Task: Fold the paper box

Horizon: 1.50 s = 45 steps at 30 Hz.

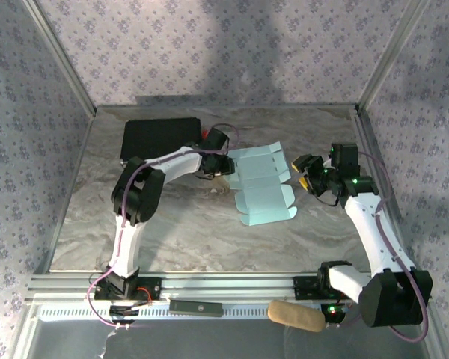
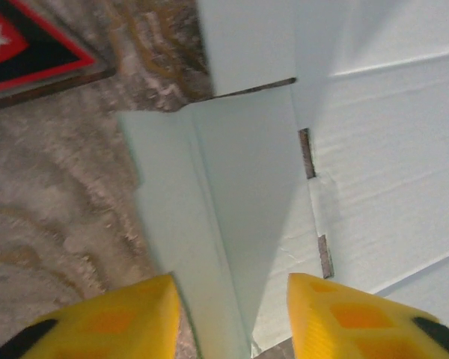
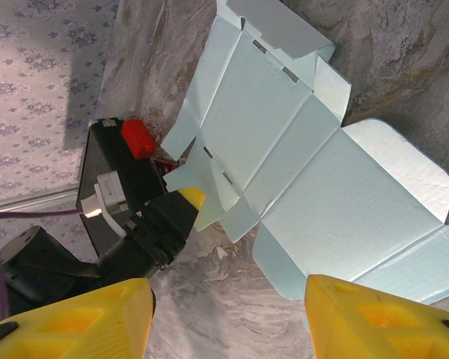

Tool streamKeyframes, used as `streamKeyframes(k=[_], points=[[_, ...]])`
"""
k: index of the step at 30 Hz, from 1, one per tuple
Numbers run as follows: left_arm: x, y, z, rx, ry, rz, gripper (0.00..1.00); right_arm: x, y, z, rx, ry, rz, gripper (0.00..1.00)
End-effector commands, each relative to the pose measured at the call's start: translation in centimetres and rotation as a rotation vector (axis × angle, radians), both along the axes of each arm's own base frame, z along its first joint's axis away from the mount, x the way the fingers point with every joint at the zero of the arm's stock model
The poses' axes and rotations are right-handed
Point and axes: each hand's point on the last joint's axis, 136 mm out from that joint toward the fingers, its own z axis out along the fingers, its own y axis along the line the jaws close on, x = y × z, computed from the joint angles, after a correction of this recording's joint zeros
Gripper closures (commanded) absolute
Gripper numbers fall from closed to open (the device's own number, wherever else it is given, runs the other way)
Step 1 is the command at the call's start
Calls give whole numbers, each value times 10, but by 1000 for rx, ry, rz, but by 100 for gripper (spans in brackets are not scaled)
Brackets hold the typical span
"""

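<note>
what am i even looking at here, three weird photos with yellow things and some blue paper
These are three cameras on one robot with two white-and-black arms on a marble-patterned table. The overhead view shows both arms. The other two views come from cameras on each wrist, and the yellow shapes are that gripper's own fingers.

Between the arms lies the paper box, still an unfolded pale-blue sheet with flaps. The left gripper stands open astride a raised flap at the sheet's edge. The right gripper is open and holds nothing, hovering beside the sheet. At the back left sits a black case with something red beside it.
</note>
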Motion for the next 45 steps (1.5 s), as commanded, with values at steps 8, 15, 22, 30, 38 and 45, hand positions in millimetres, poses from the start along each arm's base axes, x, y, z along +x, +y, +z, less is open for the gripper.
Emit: streamKeyframes(k=[8, 15, 22, 30, 38, 45], points=[[-8, -15, 93, -28, -567, -29, 100, 2, 13, 15, -20, 112, -178, 35], [-47, -8, 125, -145, -829, 8, 100, 39, 48, 40, 74, 111, -253, 31], [-75, -5, 131, -156, -894, 43, 100, 73, 73, 17, 134, 172, -275, 30], [-91, -4, 136, -131, -933, 8, 100, 98, 89, -19, 177, 307, -245, 30], [-94, -11, 134, -116, -932, -21, 100, 103, 89, -9, 171, 261, -210, 33], [-95, -11, 131, -100, -936, -40, 100, 95, 69, 8, 125, 188, -268, 31]])
